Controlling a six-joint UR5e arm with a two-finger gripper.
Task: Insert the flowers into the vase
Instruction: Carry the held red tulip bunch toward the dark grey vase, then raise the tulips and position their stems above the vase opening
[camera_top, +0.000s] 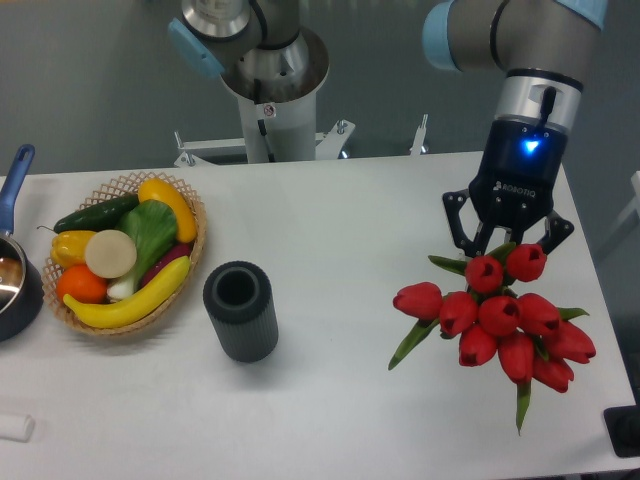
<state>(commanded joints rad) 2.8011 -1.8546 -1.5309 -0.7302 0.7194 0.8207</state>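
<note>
My gripper (507, 243) hangs over the right side of the table (340, 210), jaws closed on the flowers (497, 316) beneath it. The vase (241, 310) stands upright well to the left, just beside the wicker basket (128, 252).

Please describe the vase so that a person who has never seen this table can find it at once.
Start at the wicker basket of fruit and vegetables on the left side of the white table. Just to its right and a little nearer the camera stands the vase, upright, with its round mouth empty. It is a dark, ribbed cylinder, unlike the colourful produce beside it.
</note>
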